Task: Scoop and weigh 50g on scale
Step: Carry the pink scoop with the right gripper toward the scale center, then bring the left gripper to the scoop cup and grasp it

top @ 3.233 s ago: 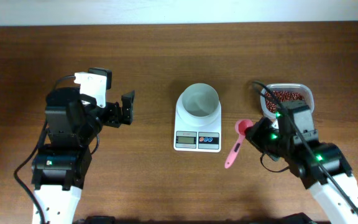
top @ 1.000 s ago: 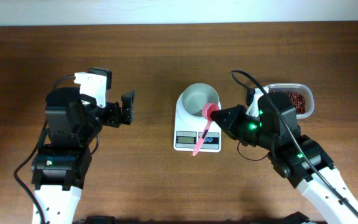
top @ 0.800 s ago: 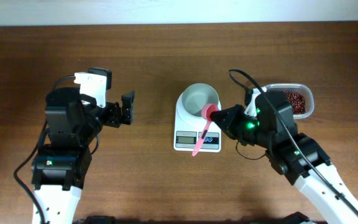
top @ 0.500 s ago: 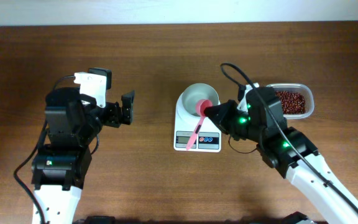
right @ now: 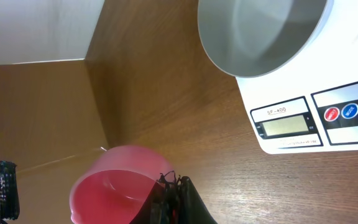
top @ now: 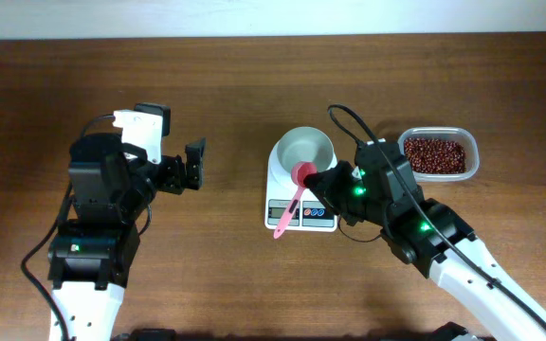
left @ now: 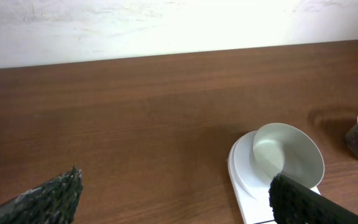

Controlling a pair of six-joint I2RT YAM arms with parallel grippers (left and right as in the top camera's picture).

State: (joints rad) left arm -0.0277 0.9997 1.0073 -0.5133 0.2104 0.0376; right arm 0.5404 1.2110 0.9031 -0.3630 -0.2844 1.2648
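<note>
Overhead view, the scale sits mid-surface between the two arms. The white bowl is on its 12 o'clock end, and the display and buttons are at its 6 o'clock end. The tub of red beans stands at 3 o'clock of the scale, apart from it, on the brown surface.

Right fingers: pressed together on the pink scoop just below its cup. The cup is over the 6 o'clock rim of the bowl, and the handle slants toward 7 o'clock across the display.

Right wrist view: the scoop cup is in the foreground, above the surface and off the scale's display end. The inside of the cup looks empty, but its lower part is cut off by the frame edge, so this is not certain.

Left fingers: spread wide, holding nothing, at 9 o'clock of the scale and well apart from it. In the left wrist view the bowl is beyond the right-hand fingertip.

Changes:
- About three seconds back the scoop was already held in the air between scale and tub, with the right arm beside the tub. It is now over the bowl's rim.
- Over the last second the cup has shifted from the bowl's 5 o'clock rim to its 6 o'clock rim. The right arm followed toward 9 o'clock, uncovering the whole tub.
- The left arm, scale and tub have not moved.
</note>
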